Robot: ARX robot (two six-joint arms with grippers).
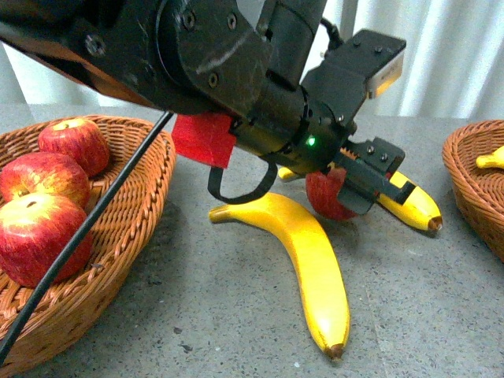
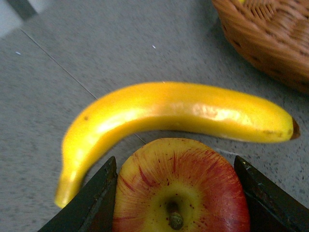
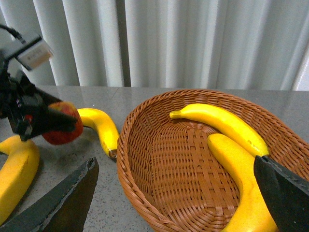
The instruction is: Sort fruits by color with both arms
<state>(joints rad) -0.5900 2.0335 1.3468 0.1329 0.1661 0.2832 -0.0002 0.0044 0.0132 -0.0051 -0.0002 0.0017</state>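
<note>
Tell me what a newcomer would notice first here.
The left gripper, clamped on a streaked apple, looms mid-table, with a near banana before it and a far banana behind. Three red apples fill the left basket. The right basket holds two basket bananas ahead of the open right gripper.

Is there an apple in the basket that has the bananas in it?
No, the right wrist view shows that basket holding only two yellow bananas, with no apple among them.
</note>
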